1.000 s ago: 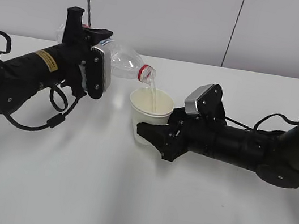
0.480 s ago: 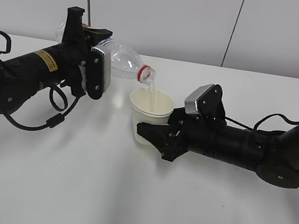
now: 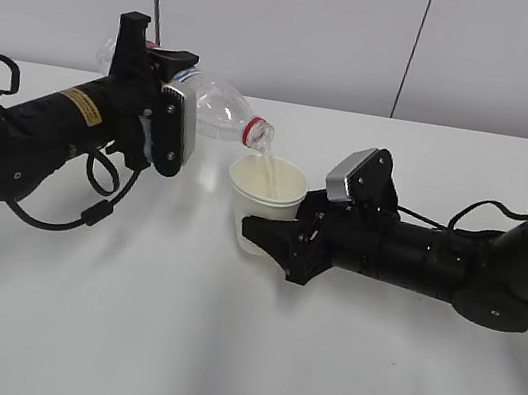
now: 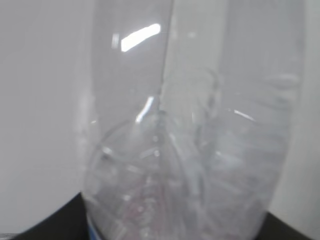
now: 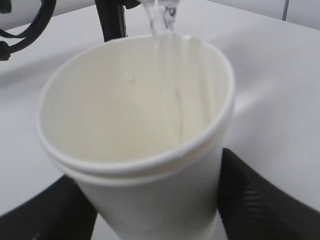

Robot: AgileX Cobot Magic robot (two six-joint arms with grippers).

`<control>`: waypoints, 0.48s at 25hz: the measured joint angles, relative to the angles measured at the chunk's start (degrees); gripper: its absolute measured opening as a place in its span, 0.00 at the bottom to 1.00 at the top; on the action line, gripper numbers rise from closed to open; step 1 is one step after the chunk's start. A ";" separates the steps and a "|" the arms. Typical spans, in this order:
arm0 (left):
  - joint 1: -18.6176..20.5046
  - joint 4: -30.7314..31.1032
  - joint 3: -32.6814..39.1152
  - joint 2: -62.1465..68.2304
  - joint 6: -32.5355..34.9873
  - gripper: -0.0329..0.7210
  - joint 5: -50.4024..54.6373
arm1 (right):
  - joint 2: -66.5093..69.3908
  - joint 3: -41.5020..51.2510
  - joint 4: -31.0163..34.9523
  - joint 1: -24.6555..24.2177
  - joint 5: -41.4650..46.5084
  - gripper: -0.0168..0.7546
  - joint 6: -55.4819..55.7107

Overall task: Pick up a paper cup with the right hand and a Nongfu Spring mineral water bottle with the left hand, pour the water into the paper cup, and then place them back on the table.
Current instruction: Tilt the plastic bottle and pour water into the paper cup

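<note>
Above the desk (image 3: 168, 344), near its back edge, the left hand (image 3: 161, 114) has its jaws clamped on the tipped water bottle (image 3: 220, 109). Water runs from its mouth into the paper cup (image 3: 264, 198). The right hand (image 3: 273, 235) has its jaws clamped on the cup.

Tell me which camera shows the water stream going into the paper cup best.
The right wrist view: the water stream runs down inside the paper cup. The exterior view shows it small and side-on; the left wrist view shows only the bottle.
</note>
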 joint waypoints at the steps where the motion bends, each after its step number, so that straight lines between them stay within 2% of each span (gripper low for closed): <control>1: 0.00 0.00 0.00 0.00 0.00 0.48 -0.07 | 0.00 0.00 0.00 0.00 0.00 0.66 0.00; 12: 0.00 -0.18 0.00 0.00 0.21 0.48 -0.50 | 0.00 0.00 0.00 0.00 0.10 0.66 0.00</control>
